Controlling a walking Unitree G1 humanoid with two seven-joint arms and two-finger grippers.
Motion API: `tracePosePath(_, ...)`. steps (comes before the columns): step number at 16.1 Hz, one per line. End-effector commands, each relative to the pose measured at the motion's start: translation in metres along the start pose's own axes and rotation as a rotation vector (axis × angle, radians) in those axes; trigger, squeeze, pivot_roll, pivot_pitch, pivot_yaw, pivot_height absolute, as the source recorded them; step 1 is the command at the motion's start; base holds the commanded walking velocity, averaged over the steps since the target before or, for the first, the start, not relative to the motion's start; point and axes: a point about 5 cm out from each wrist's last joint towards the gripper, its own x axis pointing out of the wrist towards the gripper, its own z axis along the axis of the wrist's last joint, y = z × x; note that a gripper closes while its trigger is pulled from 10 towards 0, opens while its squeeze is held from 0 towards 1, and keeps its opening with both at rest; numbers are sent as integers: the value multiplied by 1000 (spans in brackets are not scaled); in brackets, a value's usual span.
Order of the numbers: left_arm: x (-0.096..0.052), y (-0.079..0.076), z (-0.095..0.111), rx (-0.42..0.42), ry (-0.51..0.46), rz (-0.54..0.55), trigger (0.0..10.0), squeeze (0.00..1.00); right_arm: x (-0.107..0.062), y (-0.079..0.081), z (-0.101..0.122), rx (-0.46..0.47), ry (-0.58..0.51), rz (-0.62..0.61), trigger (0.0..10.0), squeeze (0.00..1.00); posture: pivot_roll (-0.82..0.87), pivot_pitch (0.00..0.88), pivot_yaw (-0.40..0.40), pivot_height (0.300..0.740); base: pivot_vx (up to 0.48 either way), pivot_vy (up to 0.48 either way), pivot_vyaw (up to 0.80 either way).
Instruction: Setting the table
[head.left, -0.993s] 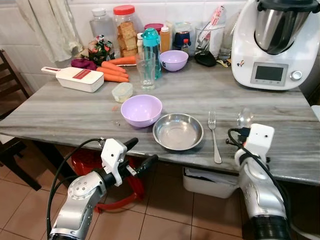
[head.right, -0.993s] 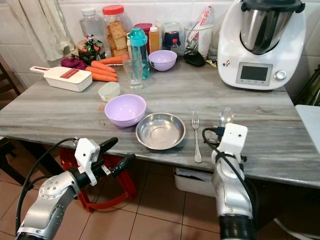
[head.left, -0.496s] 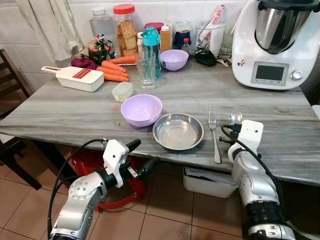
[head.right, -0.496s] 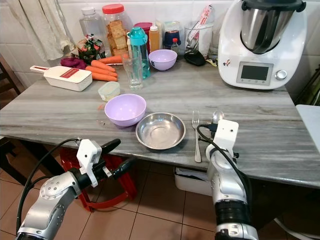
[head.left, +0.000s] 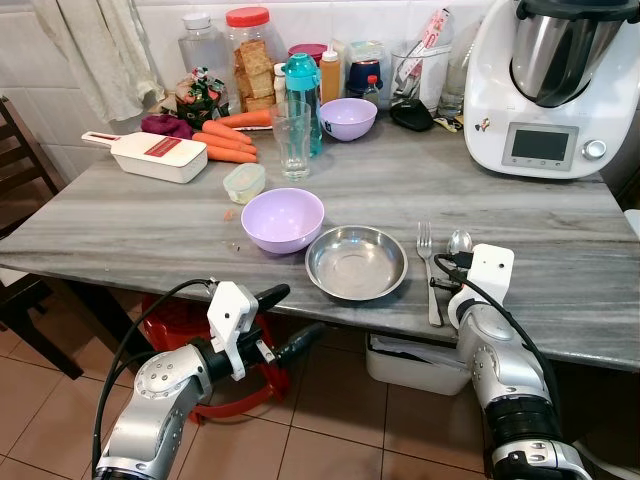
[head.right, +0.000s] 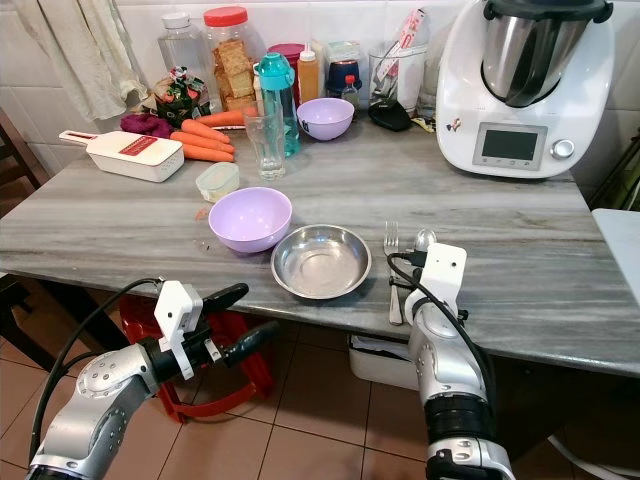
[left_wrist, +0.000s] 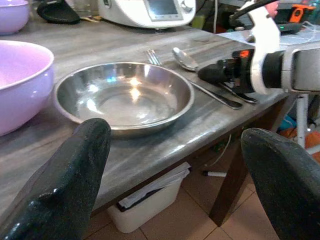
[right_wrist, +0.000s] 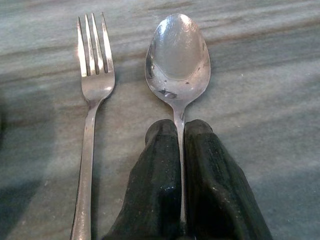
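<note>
Your right claw (right_wrist: 180, 175) is clamped narrow on the handle of the spoon (right_wrist: 177, 55), with the bowl of the spoon lying face up on the grey marbled surface (head.left: 150, 225). The spoon sits just beside the fork (head.left: 428, 270), parallel to it and on its outer side, and the fork in turn lies just right of the steel dish (head.left: 357, 262). The lilac bowl (head.left: 283, 220) touches or nearly touches the dish on its other side.

Your left claw (head.left: 285, 320) hangs just in front of and above the front edge of the surface with its fingers spread wide and nothing between them.

From here the setting looks nearly laid, so the risk is in the release. The handle is thin and pinched right at the fingertips; if you open while the wrist is tilted or pull back before the fingers are clear, you could drag the spoon askew, knock it against the fork, or slide it toward the front edge, which is near. The cable looped by the right wrist (head.left: 480, 290) hangs close over the fork handle and could snag it as you retreat. Open fully, then lift straight away.
</note>
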Motion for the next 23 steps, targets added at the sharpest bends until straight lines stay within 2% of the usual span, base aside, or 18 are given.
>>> tracePosePath(1, -3, 0, 2, 9, 11, -5, 10000, 0, 2, 6, 2, -7, 0, 25, 10000, 0, -57, 0, 54, 740, 0, 0, 0)
tracePosePath(12, -2, 1, 2, 4, 15, -9, 10000, 0, 9, 3, 0, -35, 12, 48, 10000, 0, -54, 0, 52, 740, 0, 0, 0)
tracePosePath(15, -2, 1, 2, 3, 16, -11, 10000, 0, 10, 2, -1, -51, 12, 57, 10000, 1000, -55, 0, 52, 740, 0, 0, 0)
tracePosePath(21, 0, 0, 2, 2, 16, -17, 10000, 0, 9, 3, -4, -86, 0, 56, 10000, 1000, -58, 0, 48, 740, 0, 0, 0)
tracePosePath(23, 1, -1, 3, 3, 10, -22, 10000, 0, 5, 5, 4, -98, -47, 65, 10000, 1000, -58, 0, 46, 740, 0, 0, 0)
